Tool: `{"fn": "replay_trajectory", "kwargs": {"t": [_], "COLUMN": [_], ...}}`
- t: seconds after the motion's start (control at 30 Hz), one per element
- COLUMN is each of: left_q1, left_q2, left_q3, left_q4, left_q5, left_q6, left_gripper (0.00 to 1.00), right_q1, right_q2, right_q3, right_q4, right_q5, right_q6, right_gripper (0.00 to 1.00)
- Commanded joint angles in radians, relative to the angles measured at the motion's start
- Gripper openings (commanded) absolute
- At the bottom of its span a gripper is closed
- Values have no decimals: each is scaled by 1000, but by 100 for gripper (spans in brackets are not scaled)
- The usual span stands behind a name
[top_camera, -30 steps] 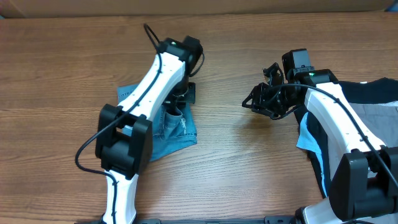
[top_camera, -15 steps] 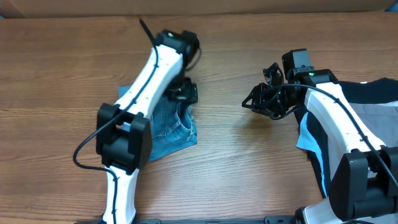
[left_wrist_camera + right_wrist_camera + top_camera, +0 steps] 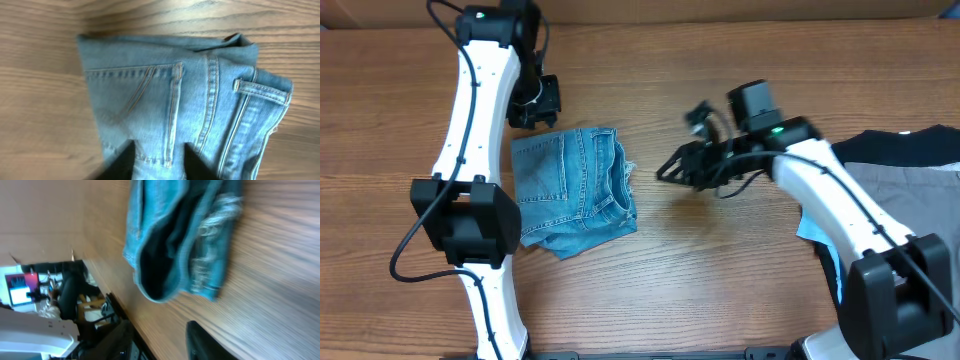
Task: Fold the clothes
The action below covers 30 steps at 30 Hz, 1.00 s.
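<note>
The jeans (image 3: 570, 190) lie folded into a compact block on the wooden tabletop (image 3: 720, 280), left of centre. The left wrist view shows a stitched back pocket (image 3: 135, 95) facing up and a belt loop (image 3: 262, 89) at the waistband edge. In the right wrist view, the side of the fold facing the right arm gapes open, with a dark interior and a whitish frayed edge.

Left gripper (image 3: 535, 108): positioned just beside the far edge of the jeans. Its fingers (image 3: 122, 162) stand apart with a clear gap between them – no denim is gripped.

Right gripper (image 3: 668, 170): positioned near the right edge of the jeans, with bare wood between the two. It is blurred in the overhead view, and only one finger (image 3: 205, 342) is distinct in the wrist view – I cannot tell how its fingers stand.

A black garment (image 3: 905, 145) and a grey garment (image 3: 910, 190) lie at the right edge of the tabletop.
</note>
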Motion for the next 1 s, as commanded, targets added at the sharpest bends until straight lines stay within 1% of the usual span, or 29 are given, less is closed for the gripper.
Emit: {"fn": "replay_trajectory", "kwargs": {"t": [0.0,0.03,0.1,0.17,0.2,0.27,0.37,0.43,0.5,0.6,0.7,0.8,0.87,0.97], "left_q1": [39,45,53,55,55,55,51,50,51,51,51,51,51,50], "left_q2": [-11,-11,-11,-11,-11,-11,-11,-11,-11,-11,-11,-11,-11,-11], "left_q3": [-92,-112,-155,-199,-220,-251,-298,-328,-353,-403,-432,-454,-457,-457], "left_q4": [40,51,79,113,130,153,184,206,224,246,248,267,276,284], "left_q5": [170,182,186,185,185,186,185,186,186,185,186,186,185,185], "left_q6": [177,201,240,253,253,261,261,260,259,260,259,259,259,259], "left_gripper": [4,5,4,4,4,4,4,4,4,4,4,4,4,4], "right_q1": [149,180,234,274,287,304,307,304,297,276,257,241,234,219], "right_q2": [-12,-11,-8,4,12,45,127,187,240,309,332,325,307,253], "right_q3": [15,15,14,14,14,11,10,10,10,10,10,14,30,89], "right_q4": [76,101,164,215,232,262,295,319,329,303,254,224,192,96], "right_q5": [140,195,272,319,330,333,333,333,333,359,416,426,426,450], "right_q6": [121,148,158,158,158,166,225,248,256,298,358,359,330,314], "right_gripper": [32,30,29,22,21,20,11,7,6,4,4,4,4,4]}}
